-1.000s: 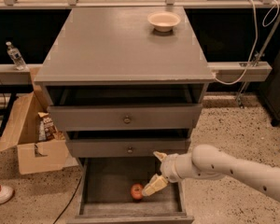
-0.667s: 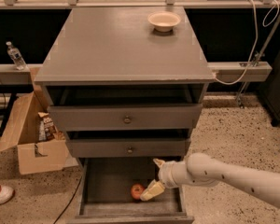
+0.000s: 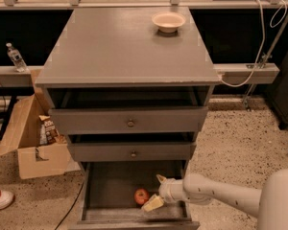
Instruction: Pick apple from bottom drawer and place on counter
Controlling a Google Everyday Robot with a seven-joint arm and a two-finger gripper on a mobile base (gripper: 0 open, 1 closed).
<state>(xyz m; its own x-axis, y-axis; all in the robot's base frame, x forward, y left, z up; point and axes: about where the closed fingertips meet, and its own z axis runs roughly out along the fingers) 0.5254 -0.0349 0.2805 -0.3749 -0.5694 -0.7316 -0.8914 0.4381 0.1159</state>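
Gripper point(image 3: 152, 192) is down inside the bottom drawer point(image 3: 110, 186), arm reaching in from the right. The jaws are spread wide and nothing is held between them. The apple point(image 3: 141, 196) sits on the drawer floor just off the fingertips, on the side away from the wrist. The lower finger point(image 3: 153, 203) is right at its edge, possibly touching, though this angle doesn't settle it.

How will it handle? I'd judge it light, firm and smooth-skinned. It won't crush under the pads, but it can roll away on that bare floor if nudged from one side only. The best hold looks like straight across the widest part, one finger on each flank.

Orientation barely matters, since it's round with no real long axis. The stem end faces up, so any approach across the middle serves.

Well above the hand lies the counter point(image 3: 125, 47), with a cream bowl point(image 3: 168, 21) at its far side.
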